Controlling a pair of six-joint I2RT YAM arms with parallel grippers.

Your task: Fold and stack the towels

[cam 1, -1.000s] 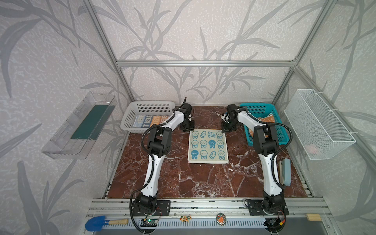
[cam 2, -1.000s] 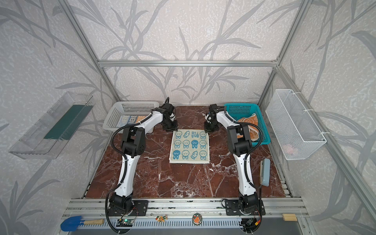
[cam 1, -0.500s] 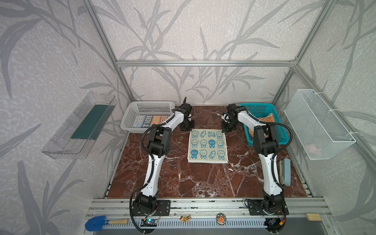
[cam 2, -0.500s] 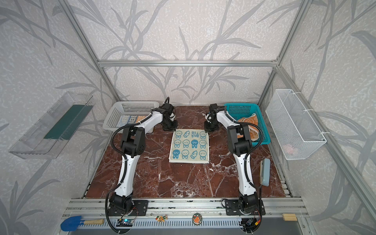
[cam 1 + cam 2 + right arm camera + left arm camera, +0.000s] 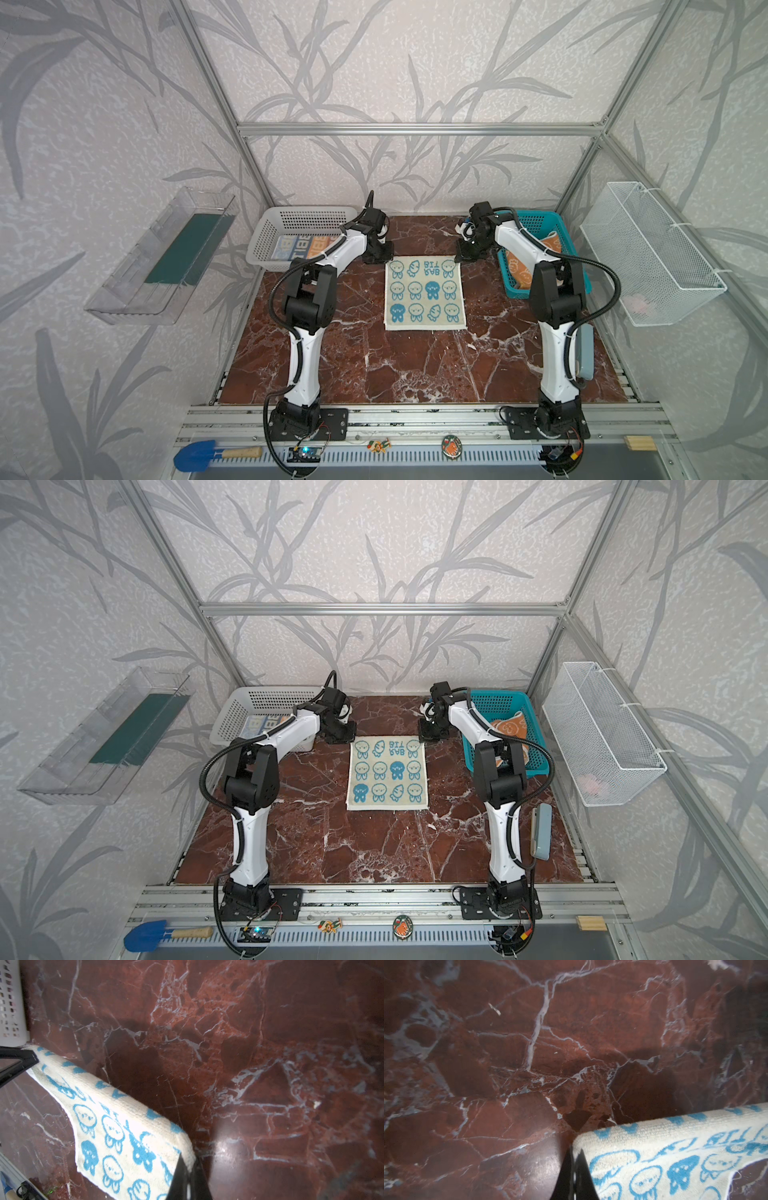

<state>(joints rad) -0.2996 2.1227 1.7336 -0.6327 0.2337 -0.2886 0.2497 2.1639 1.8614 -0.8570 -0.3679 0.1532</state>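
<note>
Corners pinched: I'm clamping left gripper [image 5: 572, 1160] and right gripper [image 5: 188, 1168] on the limp cream blue-bunny terry towel [image 5: 424, 293], which is sagging between the jaws.

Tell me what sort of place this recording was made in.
Probably a purpose-built robot test cell, not a home: an aluminium frame with leaf-patterned wall panels boxes in a marble-look tabletop, and the left arm and right arm are bolted to a front rail.

Cream towel [image 5: 424, 297] on marble table [image 5: 374, 365]
</note>
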